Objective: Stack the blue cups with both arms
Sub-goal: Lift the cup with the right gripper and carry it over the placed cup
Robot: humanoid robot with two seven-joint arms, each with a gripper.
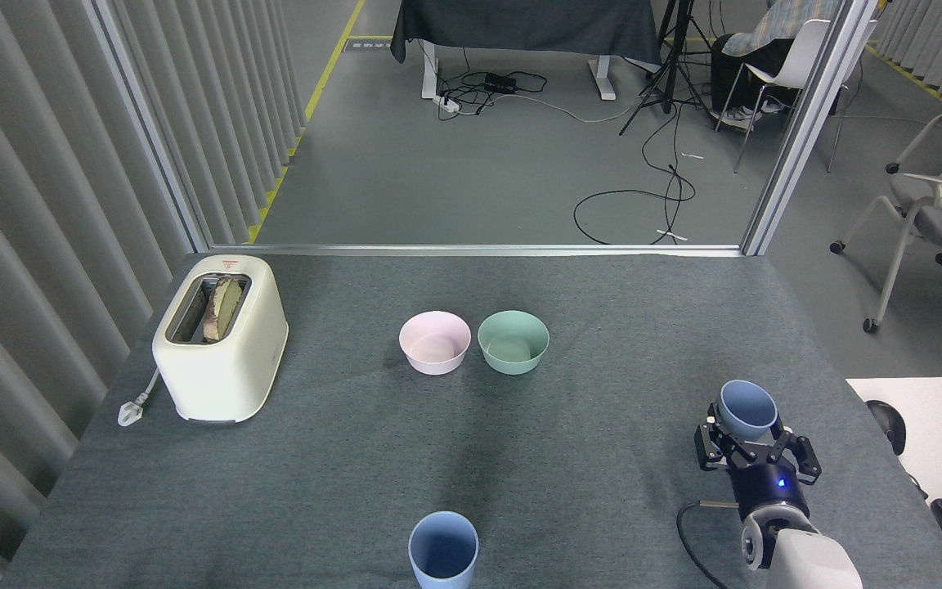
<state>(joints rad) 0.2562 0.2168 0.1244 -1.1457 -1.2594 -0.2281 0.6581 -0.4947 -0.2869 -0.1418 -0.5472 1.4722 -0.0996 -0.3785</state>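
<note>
Right hand [753,448]: fingers spread around far cup [747,409], grip unconfirmed, staged for lift | near cup [442,550]: upright, bench [602,491] front-centre, the probable stack base | left hand: unseen.
</note>
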